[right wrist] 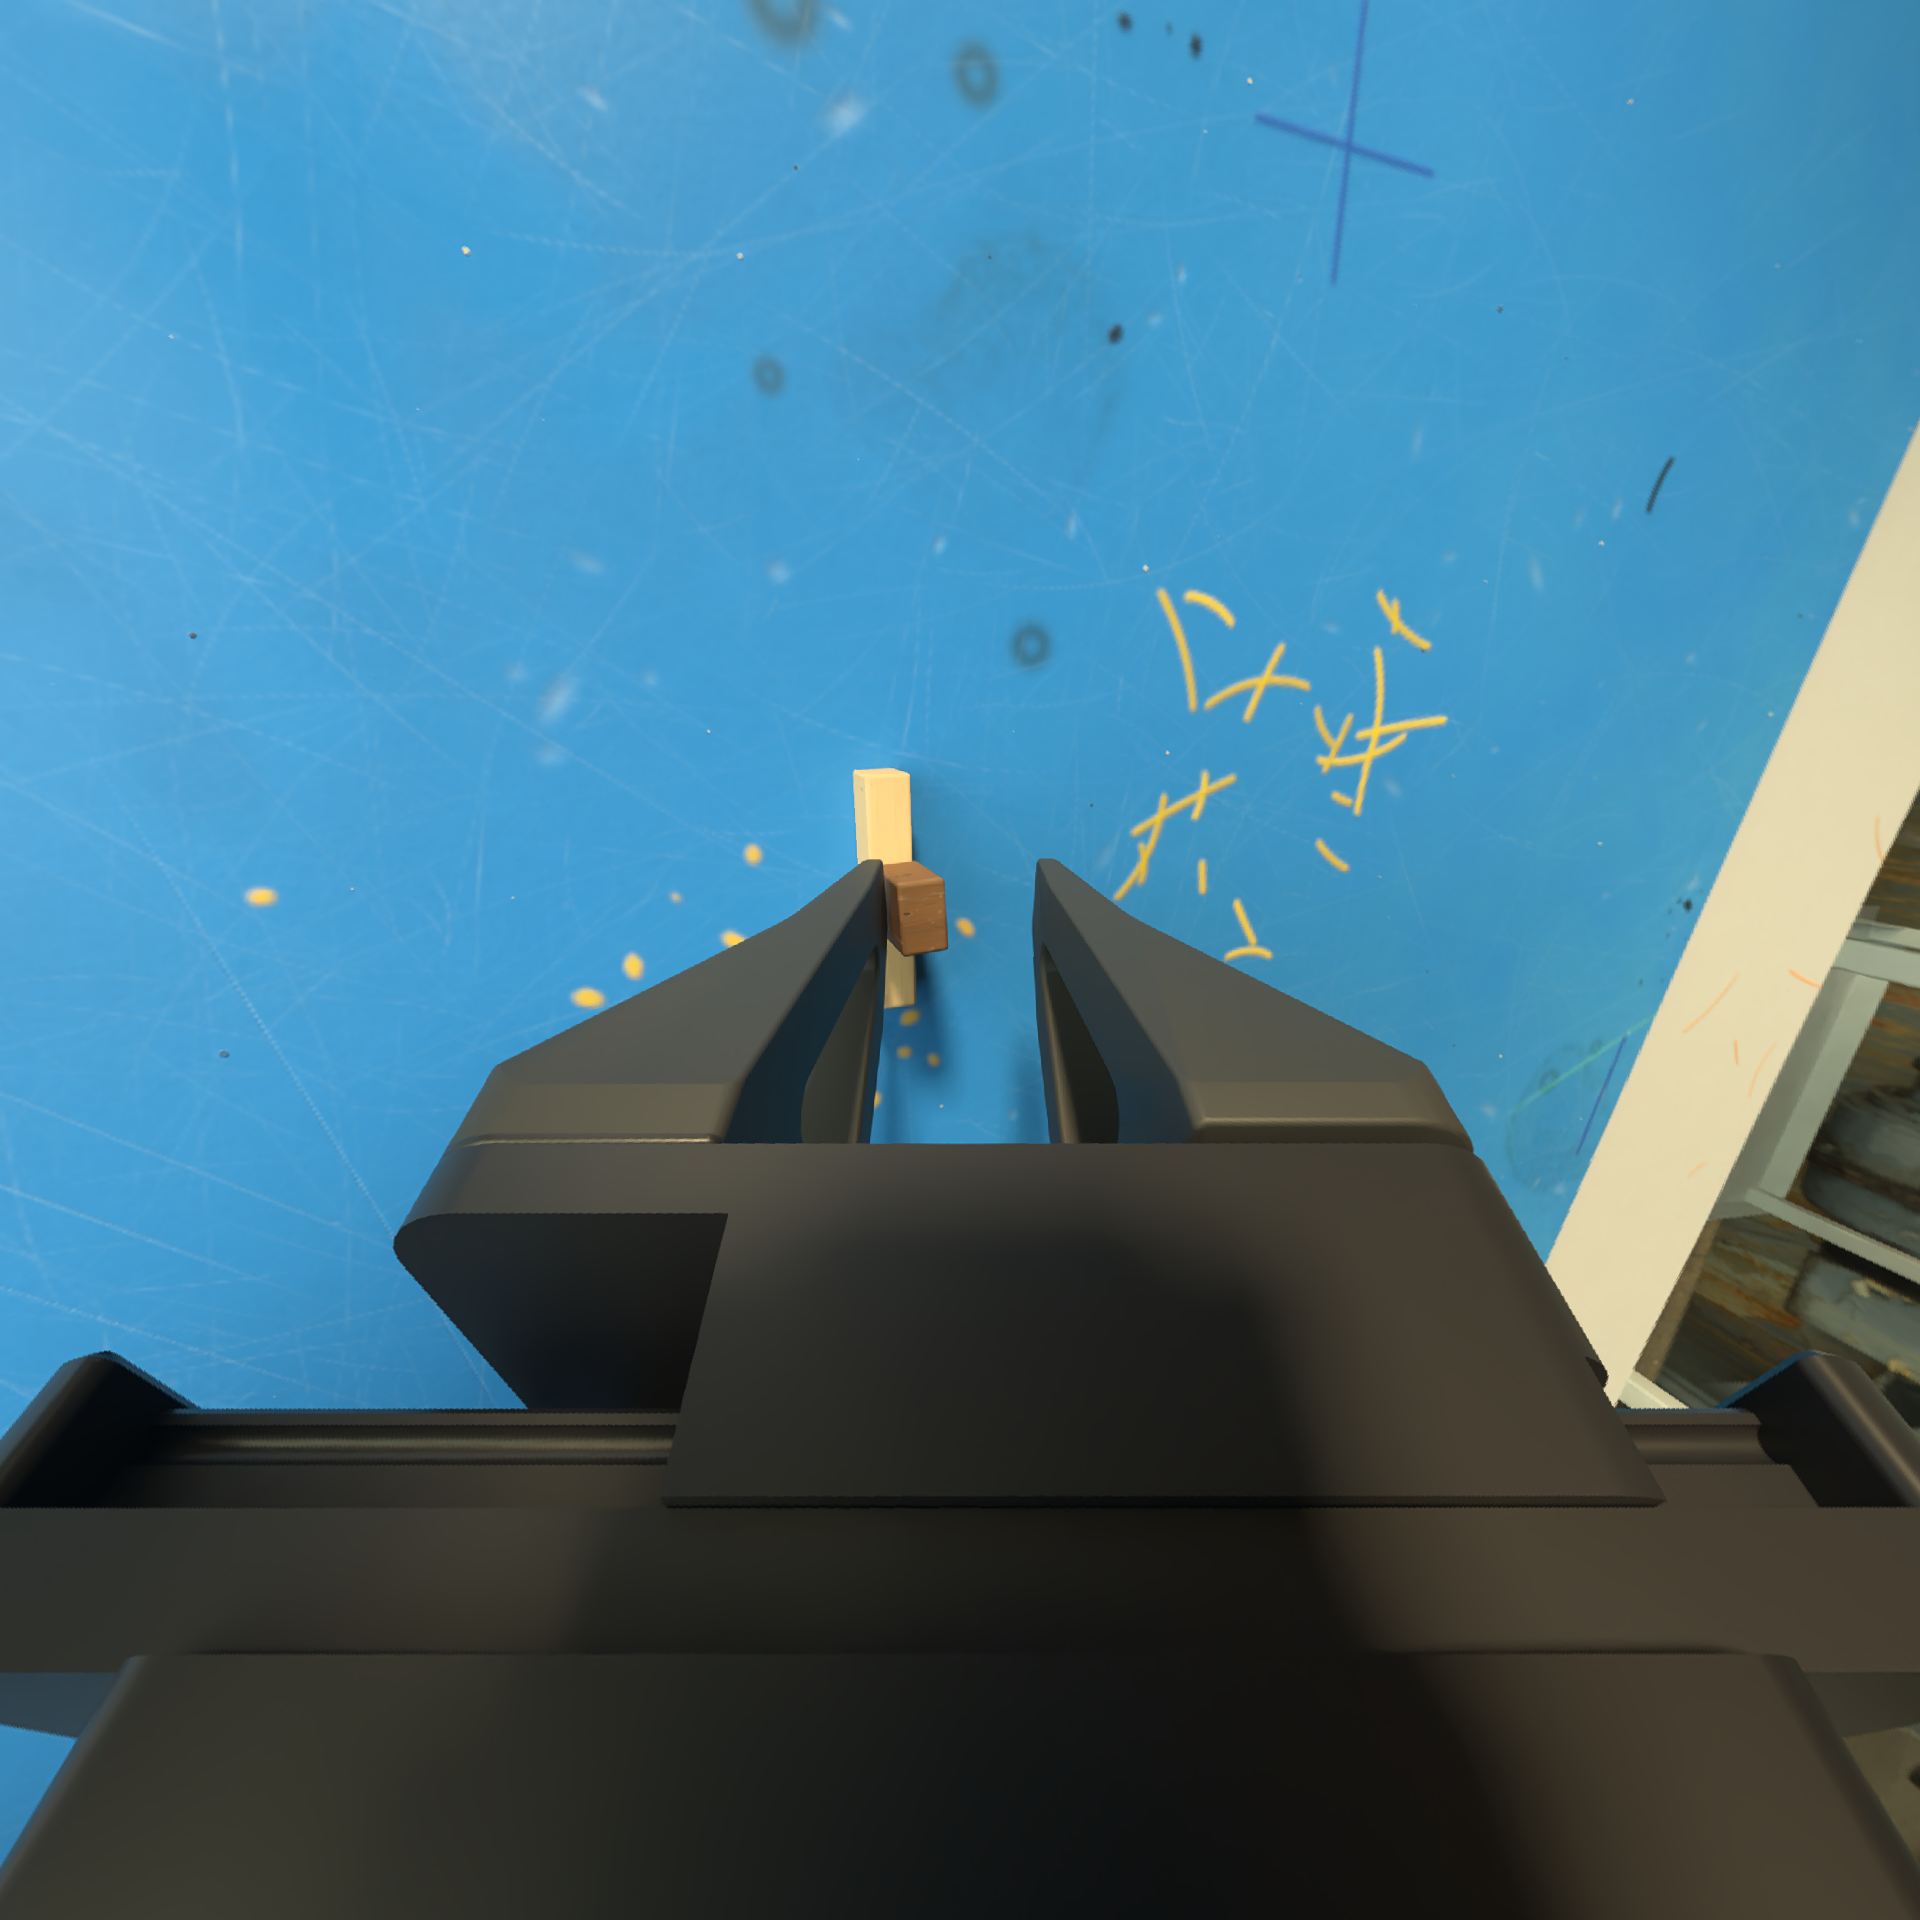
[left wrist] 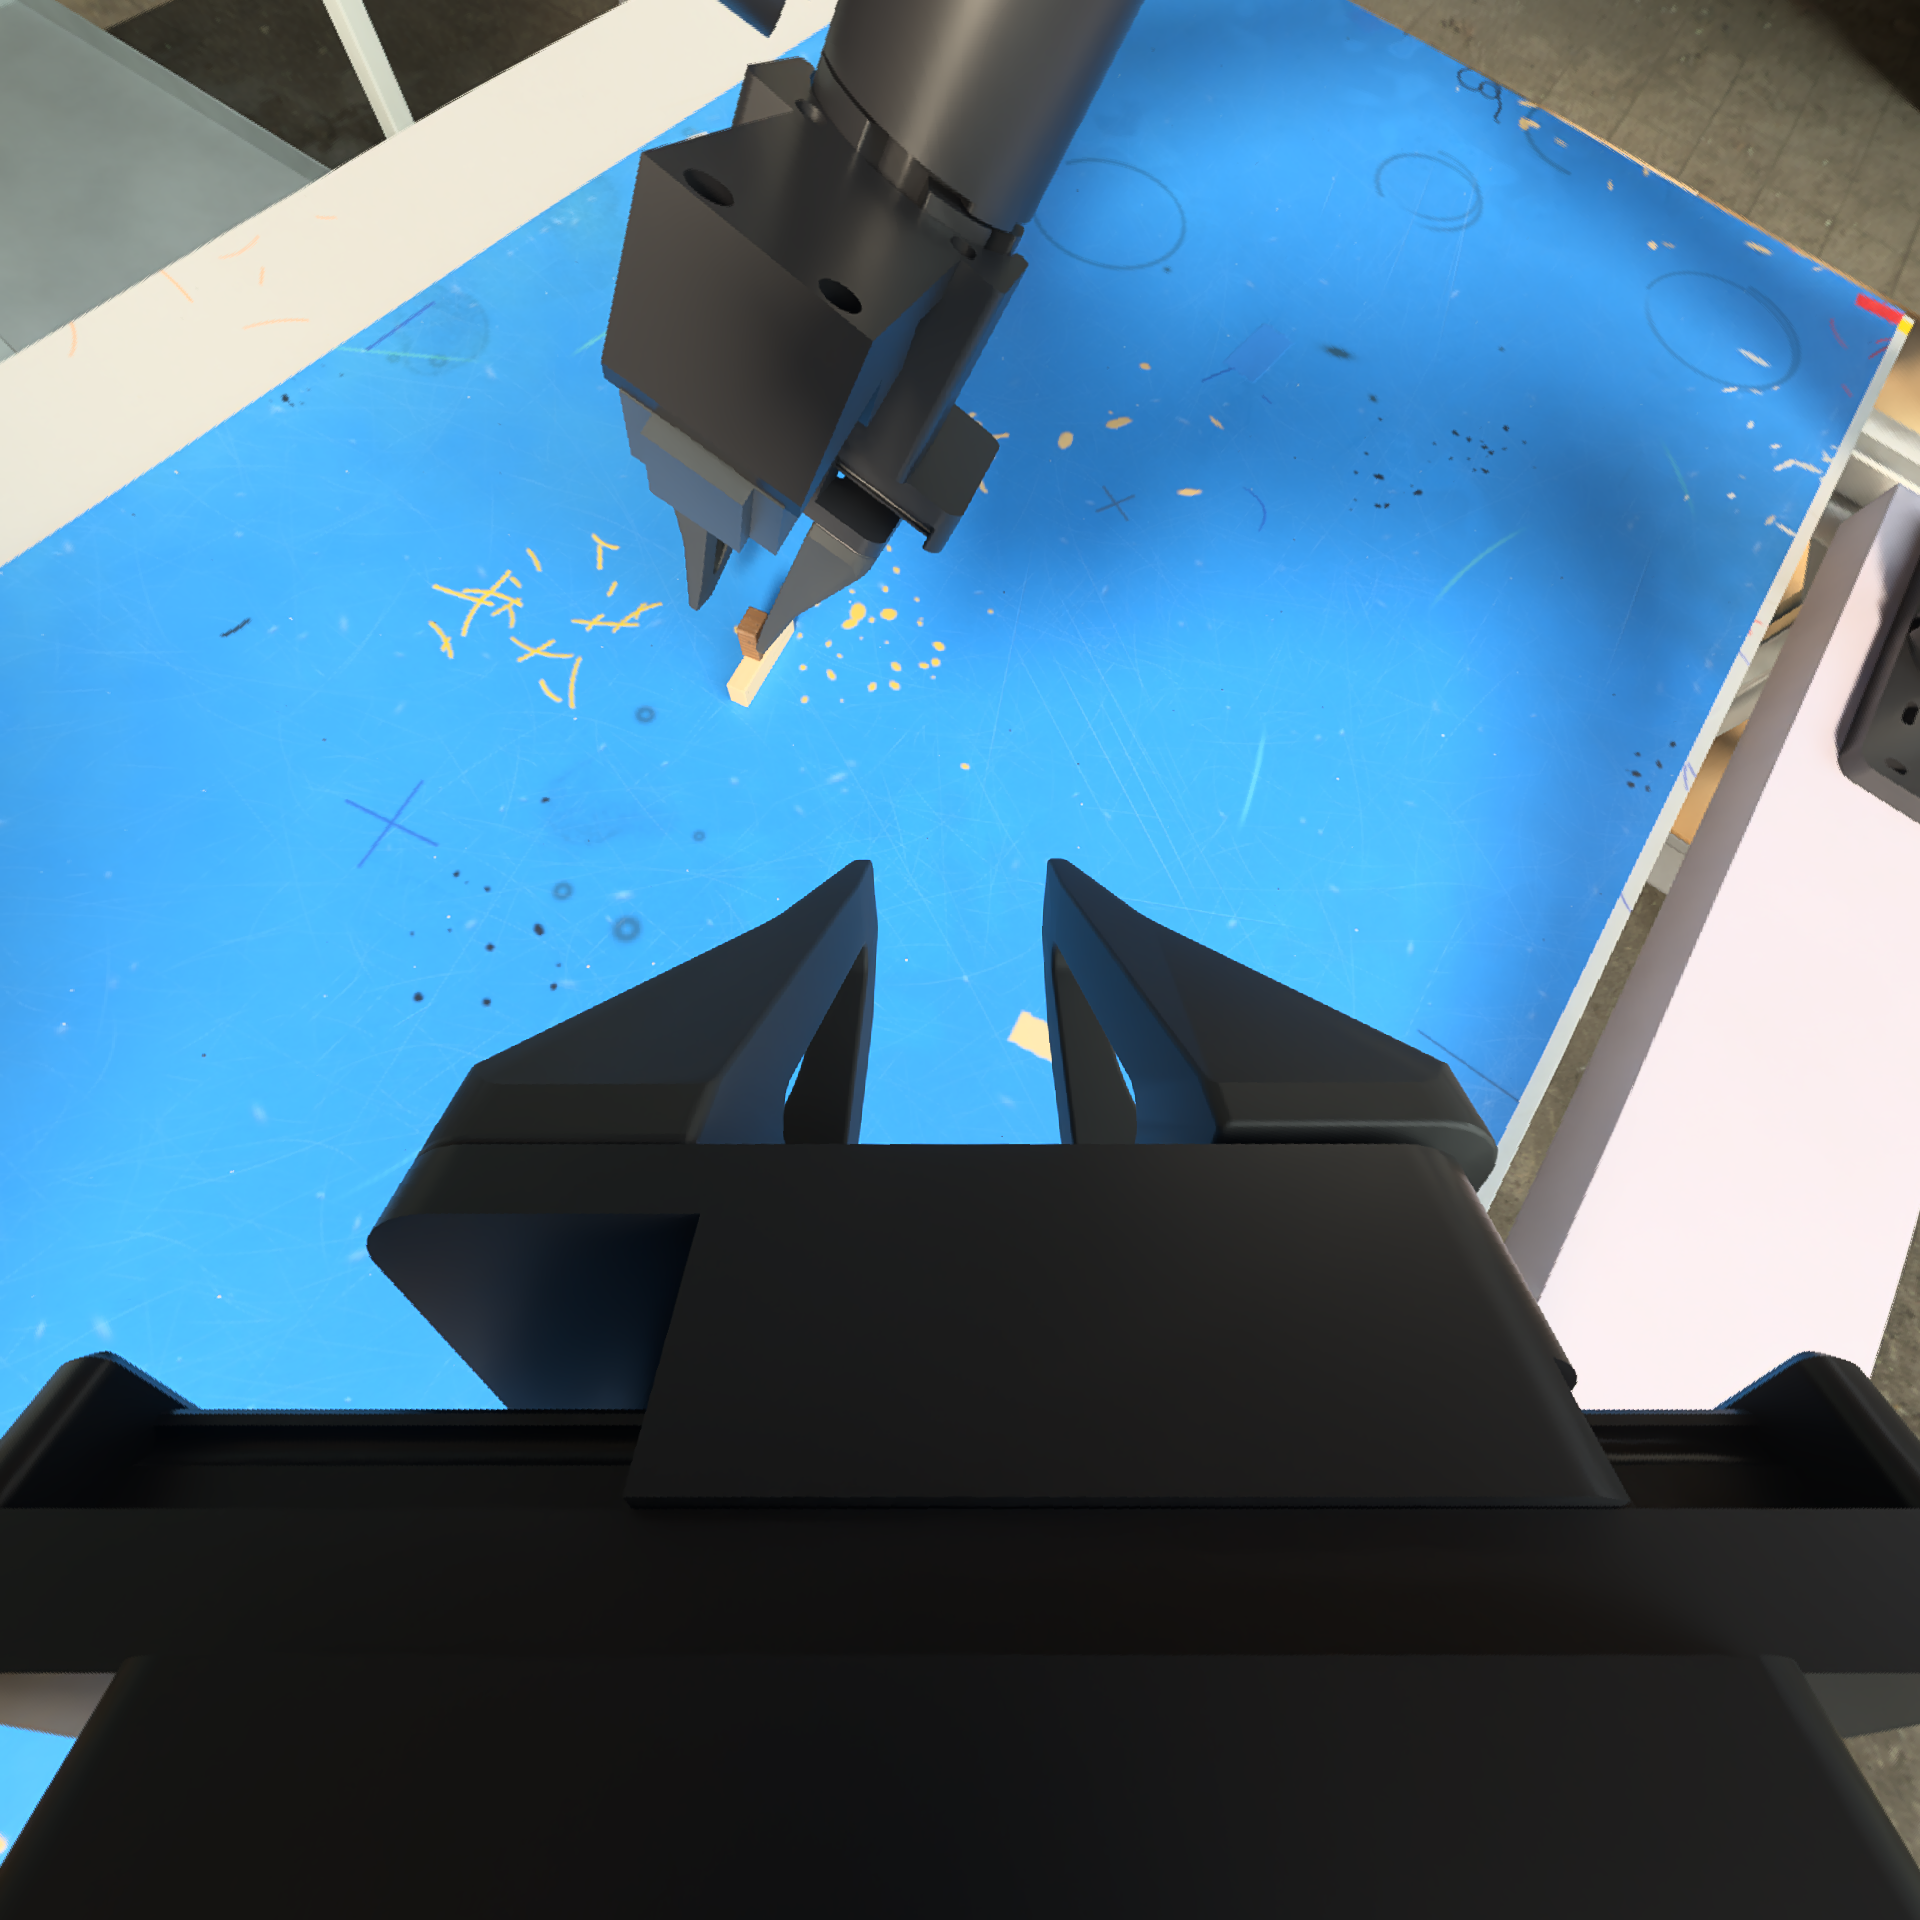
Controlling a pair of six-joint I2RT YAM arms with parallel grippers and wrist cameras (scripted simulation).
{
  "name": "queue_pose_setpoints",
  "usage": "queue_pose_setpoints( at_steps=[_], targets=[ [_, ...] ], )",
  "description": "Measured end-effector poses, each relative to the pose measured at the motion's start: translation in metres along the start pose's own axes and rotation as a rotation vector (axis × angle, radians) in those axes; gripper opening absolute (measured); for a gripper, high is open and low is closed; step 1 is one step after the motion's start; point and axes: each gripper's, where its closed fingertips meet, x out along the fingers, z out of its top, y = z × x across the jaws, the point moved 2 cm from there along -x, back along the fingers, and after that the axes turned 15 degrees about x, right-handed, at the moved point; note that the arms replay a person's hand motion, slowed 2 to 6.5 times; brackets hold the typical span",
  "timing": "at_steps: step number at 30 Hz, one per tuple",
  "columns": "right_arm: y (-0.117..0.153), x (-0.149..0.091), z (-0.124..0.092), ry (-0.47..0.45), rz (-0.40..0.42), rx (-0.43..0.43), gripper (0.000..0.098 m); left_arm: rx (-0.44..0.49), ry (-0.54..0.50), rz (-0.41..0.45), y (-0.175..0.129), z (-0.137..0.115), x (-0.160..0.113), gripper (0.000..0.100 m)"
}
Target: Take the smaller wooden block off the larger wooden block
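Right hand (right wrist: 958, 878) spread, straddling small brown block (right wrist: 916, 907) atop pale block (right wrist: 881, 816).

Right gripper (right wrist: 958, 883) open around small brown block (right wrist: 917, 907) atop pale block (right wrist: 881, 816).

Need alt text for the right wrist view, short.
The open right gripper is down over a small brown block resting on a longer pale block, the brown block close against one finger. Both lie on a scuffed blue table with yellow marks.
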Motion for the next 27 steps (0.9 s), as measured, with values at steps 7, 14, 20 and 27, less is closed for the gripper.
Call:
queue_pose_setpoints(
  at_steps=[7,14,20,27],
  targets=[
    [0.002,0.004,0.002,0.018,0.060,0.005,0.0184,-0.012,0.000,-0.003,0.003,-0.005,0.002,0.027],
    [0.003,0.004,0.001,0.036,0.082,0.020,0.0068,-0.023,-0.004,-0.011,0.005,-0.008,0.003,0.027],
    [0.006,0.002,-0.001,0.037,0.097,0.047,0.0073,-0.031,-0.006,-0.017,0.005,-0.009,0.004,0.027],
    [0.015,-0.003,-0.012,0.062,0.132,0.095,0.0073,-0.041,-0.004,-0.027,0.006,-0.012,0.006,0.027]
  ],
)
